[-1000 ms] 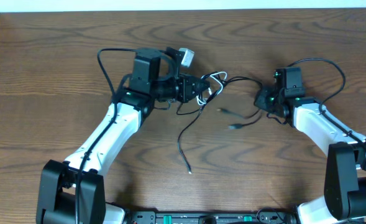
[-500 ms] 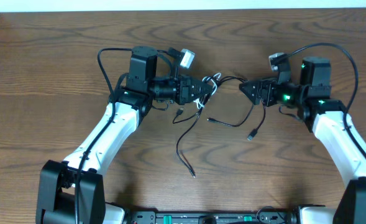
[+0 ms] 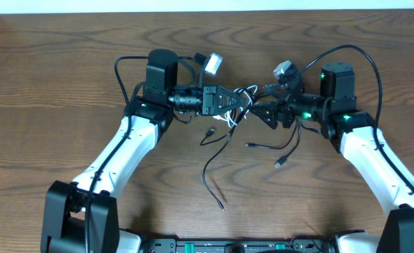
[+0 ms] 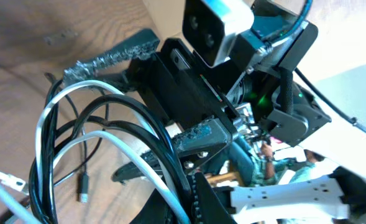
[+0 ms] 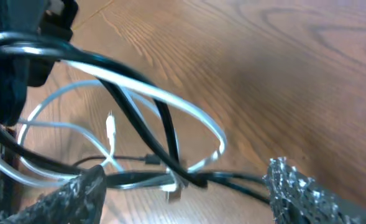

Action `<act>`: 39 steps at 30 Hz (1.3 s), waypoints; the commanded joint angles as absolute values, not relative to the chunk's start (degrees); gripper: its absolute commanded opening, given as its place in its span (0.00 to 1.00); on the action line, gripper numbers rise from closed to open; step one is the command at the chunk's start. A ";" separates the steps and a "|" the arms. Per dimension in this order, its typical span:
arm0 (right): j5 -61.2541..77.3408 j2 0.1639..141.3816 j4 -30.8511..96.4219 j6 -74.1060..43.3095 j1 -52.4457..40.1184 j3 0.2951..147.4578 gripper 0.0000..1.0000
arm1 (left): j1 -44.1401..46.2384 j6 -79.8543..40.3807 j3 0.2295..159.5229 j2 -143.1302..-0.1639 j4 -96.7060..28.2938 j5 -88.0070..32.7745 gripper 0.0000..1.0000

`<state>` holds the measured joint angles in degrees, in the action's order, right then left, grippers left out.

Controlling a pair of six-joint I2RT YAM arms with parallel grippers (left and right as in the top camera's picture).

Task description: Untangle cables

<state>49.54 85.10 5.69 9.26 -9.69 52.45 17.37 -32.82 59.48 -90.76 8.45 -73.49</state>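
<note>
The cables (image 3: 243, 97) are light, limp and thin, probably slick, so they will sag and slide unless pinched firmly, and their small plugs (image 3: 280, 163) could snag in a loop. The knot sits between the two claws at mid-desk (image 3: 66, 70), with loose ends dangling above the wood. The left claw (image 3: 228, 102) is clamped on the bundle. The right claw (image 5: 183, 183) gapes wide around a black strand (image 5: 164, 124), best taken just beside the crossing. The claws crowd nose to nose, with the arms' thick wires (image 3: 365, 60) close by.

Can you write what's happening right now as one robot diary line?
left gripper: shut on tangled cables | right gripper: open, cables between its fingers | status: not untangled yet
</note>
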 commanded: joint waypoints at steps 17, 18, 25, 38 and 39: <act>32.93 87.39 1.06 1.06 -11.97 52.71 0.01 | 20.53 -35.64 60.23 -89.36 9.58 -73.25 0.24; 32.93 87.39 1.06 0.32 -11.94 52.71 0.01 | 20.53 -35.62 60.23 -89.36 9.58 -71.79 0.39; 32.93 87.39 1.23 -3.90 -11.14 52.71 0.01 | 20.53 -30.02 60.23 -89.38 9.32 -69.78 0.60; 37.71 87.39 1.45 -8.95 -7.44 52.71 0.01 | 19.64 -25.02 60.20 -89.49 -7.16 -47.53 0.57; 37.93 87.39 1.43 -8.95 -7.44 52.71 0.01 | 19.64 -24.84 60.20 -89.49 -8.47 -45.30 0.57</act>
